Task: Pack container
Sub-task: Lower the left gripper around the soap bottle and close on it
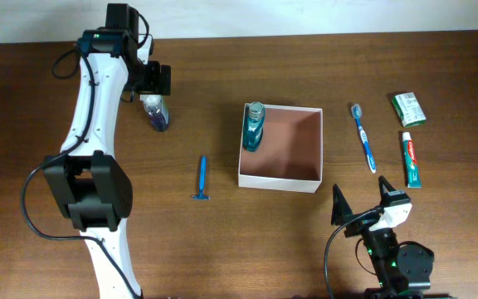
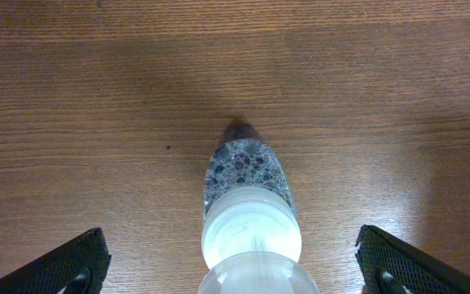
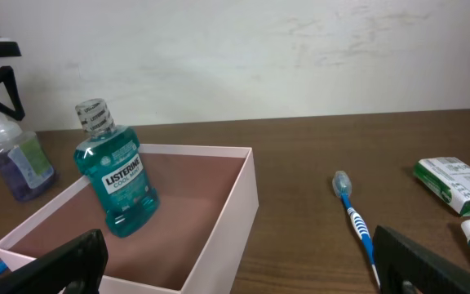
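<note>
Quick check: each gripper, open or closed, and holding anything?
Left gripper: open, its fingers on either side of the clear bottle, not touching it.
Right gripper: open, empty.

The overhead camera looks straight down on the whole table (image 1: 305, 66). The left wrist one hangs close over the bottle (image 2: 247, 184) at ten o'clock, facing down. The right wrist one sits low at five o'clock, looking level toward twelve, and shares the box (image 3: 239, 212), toothbrush (image 3: 355, 217) and that bottle with the overhead.
</note>
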